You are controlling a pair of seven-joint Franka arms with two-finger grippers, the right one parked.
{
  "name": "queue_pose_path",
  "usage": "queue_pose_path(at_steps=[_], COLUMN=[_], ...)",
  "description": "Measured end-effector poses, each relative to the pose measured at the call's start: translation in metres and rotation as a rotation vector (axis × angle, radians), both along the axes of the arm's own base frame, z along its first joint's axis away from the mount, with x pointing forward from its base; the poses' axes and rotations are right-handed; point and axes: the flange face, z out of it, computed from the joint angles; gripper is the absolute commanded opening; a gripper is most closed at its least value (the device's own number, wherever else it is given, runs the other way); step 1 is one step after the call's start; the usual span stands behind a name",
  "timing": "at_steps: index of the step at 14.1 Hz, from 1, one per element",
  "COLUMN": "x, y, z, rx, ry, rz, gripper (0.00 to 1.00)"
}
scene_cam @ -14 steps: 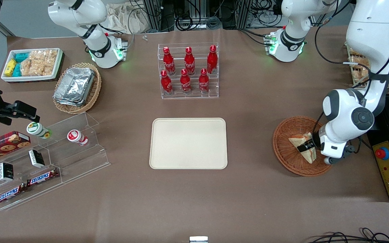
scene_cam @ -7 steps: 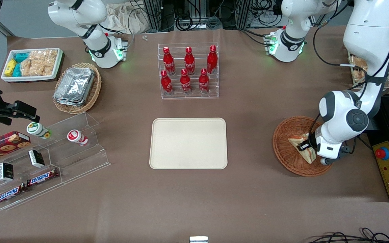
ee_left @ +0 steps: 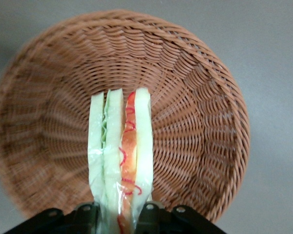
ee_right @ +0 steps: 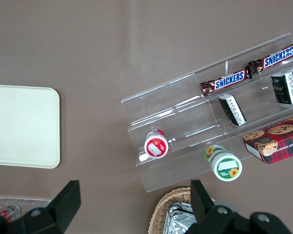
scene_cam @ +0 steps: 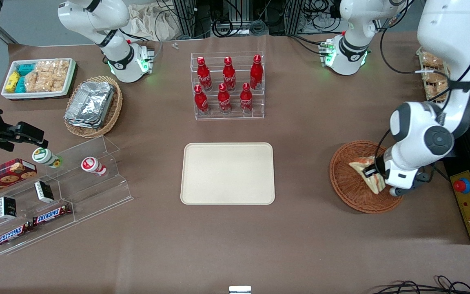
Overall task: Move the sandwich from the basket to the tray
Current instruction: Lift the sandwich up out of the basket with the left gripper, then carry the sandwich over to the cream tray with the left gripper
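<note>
The sandwich is a pale triangular wedge with red and green filling on its cut edge. My left gripper is shut on it, one finger on each bread face, and holds it a little above the floor of the round reddish-brown basket. In the left wrist view the basket fills the background beneath the hanging sandwich, and the gripper pinches its near end. The cream-beige tray lies flat at the table's middle, toward the parked arm from the basket, with nothing on it.
An acrylic rack of red bottles stands farther from the front camera than the tray. A yellow control box with a red button sits beside the basket at the working arm's end. A tiered acrylic snack stand and an oval basket of foil trays lie toward the parked arm's end.
The gripper has closed on the sandwich; it was open a second ago. The arm's wrist and elbow have lifted too.
</note>
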Motion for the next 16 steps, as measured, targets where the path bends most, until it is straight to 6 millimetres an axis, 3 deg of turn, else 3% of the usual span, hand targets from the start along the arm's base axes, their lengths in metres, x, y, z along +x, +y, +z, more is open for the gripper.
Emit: queue_pose_path(at_steps=[5,7,8,9,11,14,16], x=[-0.003,-0.008,-0.012,-0.016,-0.028,-0.038,-0.036], y=[0.004,-0.011,-0.030,-0.057,-0.121,-0.208,-0.255], z=[0.172,0.229,0.248,0.259,0.259,0.230,0.194], rx=[0.026,0.013,0.002,-0.007,-0.025,-0.080,-0.127], ry=[0.107,0.111,0.104,0.097,0.101,0.101,0.087], rz=[-0.113,-0.184,-0.226,-0.279,-0.399,-0.552,-0.577], gripper=[0.00,0.00,0.00,0.00,0.00,0.00,0.00])
